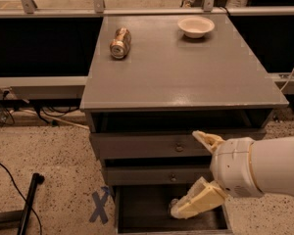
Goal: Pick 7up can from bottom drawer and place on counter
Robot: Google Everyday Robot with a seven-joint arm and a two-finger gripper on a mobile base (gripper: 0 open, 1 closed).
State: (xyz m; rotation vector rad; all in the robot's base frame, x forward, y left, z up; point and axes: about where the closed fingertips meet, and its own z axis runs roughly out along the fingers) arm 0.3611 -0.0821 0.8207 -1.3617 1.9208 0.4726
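Note:
The bottom drawer (139, 207) stands pulled open, dark inside. The 7up can (172, 202) stands in it, mostly hidden behind my lower finger, with only a small part of its top showing. My gripper (185, 174) reaches in from the right in front of the cabinet, over the drawer's right part. It is open wide, with one cream finger (206, 140) at the top drawer's height and the other (198, 202) down over the open drawer. It holds nothing. The grey counter (186, 72) lies above.
A golden-brown can (120, 42) lies on its side at the counter's back left. A white bowl (196, 26) sits at the back right. The two upper drawers are closed. A blue tape cross (99, 207) and a black pole (29, 204) are on the floor at left.

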